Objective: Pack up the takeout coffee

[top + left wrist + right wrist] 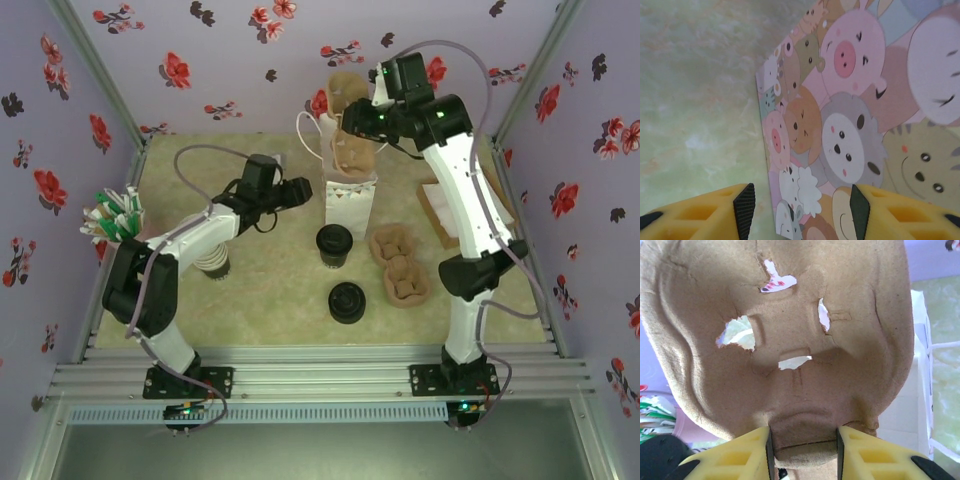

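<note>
Nearby: bag (348,205) upright mid-table, animal print on its side (840,125); spare carrier (398,265) lying right of the coffee (335,245); cup stack (213,262) under the left arm; green-white packets (113,215) by the left wall.
Coffee place: upright on the table, just in front of the bag, no gripper on it.
In the way: carrier (790,340) hangs over the bag's mouth.
Right gripper (804,445): pinching the carrier's narrow middle.
Left gripper (801,207): spread, with the bag's near edge between the fingers and the left finger clear of it.
Hard to tell: black round thing (347,302) nearer the arms, lidded cup or loose lids; bag's inside hidden by the carrier.
</note>
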Available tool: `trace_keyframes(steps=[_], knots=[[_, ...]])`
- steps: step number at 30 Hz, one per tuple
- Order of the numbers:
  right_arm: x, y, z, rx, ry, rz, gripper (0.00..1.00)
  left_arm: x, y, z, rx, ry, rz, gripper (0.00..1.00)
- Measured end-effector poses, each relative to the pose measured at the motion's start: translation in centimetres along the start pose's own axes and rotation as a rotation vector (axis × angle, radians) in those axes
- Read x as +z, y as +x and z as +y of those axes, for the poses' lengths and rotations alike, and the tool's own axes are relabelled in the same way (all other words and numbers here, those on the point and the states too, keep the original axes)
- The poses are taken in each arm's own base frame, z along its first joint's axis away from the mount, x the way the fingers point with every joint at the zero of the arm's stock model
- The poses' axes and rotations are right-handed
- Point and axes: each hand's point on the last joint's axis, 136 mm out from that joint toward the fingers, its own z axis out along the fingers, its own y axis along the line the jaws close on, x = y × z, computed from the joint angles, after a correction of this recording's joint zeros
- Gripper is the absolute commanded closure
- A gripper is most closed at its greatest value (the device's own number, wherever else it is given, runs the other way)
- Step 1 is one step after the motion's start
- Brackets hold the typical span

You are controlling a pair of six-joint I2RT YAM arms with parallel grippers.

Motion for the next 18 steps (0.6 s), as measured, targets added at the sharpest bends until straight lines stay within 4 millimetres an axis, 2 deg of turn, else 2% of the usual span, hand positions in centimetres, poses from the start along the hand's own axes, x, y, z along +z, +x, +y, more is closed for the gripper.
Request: trace_keyframes(steps=[4, 18], knots=[[2.2, 0.4, -1.4, 0.02, 0.031, 0.036, 0.66, 1.3, 1.8, 0.3, 0.0, -0.001, 0.043, 0.45], [4.7, 1.8, -4.6, 0.042, 0.149, 0.102, 0.66, 3.5, 5.1, -1.2, 0.012, 0.045, 0.111, 0.46]])
